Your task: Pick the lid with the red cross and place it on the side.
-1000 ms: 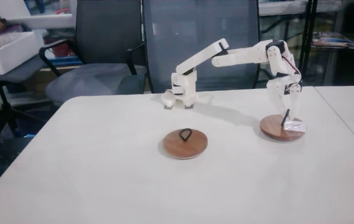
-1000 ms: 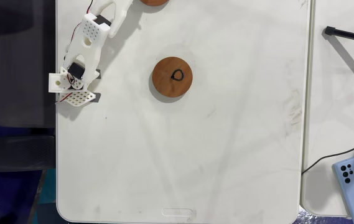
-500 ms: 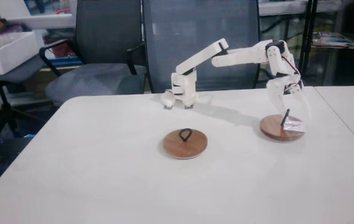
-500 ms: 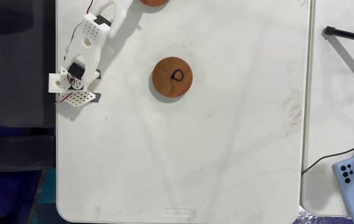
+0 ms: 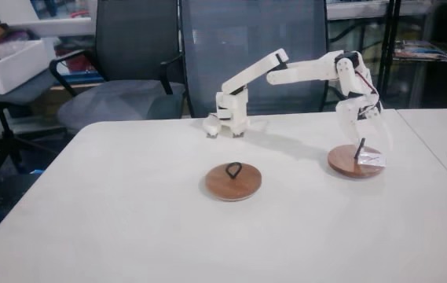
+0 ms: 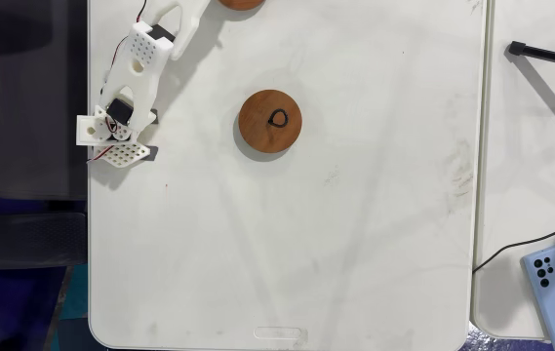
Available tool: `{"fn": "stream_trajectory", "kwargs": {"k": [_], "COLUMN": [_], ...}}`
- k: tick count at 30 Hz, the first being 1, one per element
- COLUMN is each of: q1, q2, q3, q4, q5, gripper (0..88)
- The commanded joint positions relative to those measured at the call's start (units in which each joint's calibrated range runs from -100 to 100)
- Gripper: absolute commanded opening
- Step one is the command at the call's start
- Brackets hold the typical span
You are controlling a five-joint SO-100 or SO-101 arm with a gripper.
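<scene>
white table (image 5: 129, 220) | labelled lid (image 5: 355, 162) | plain lid (image 5: 233, 182)

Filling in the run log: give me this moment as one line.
gripper: open, above handle | red-cross lid: on table, not gripped | plain lid: untouched, table centre

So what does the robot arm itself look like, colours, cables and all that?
The arm is white plastic throughout, with boxy links, dark servo blocks at the joints and thin red and black wires. Its perforated white base sits at the table edge. The gripper has two slim white fingers.
</scene>
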Motion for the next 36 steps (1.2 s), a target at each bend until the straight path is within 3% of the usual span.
{"fn": "stream_trajectory", "kwargs": {"k": [1, 8, 36], "q1": [2.3, 2.0, 2.5], "q2": [-1.6, -1.7, -1.9], "q3": [-0.9, -1.7, 1.4], "q4": [0.9, 8.2, 14.4], "q5": [0.2, -0.2, -1.0], "gripper": [23.2, 23.6, 23.3]}}
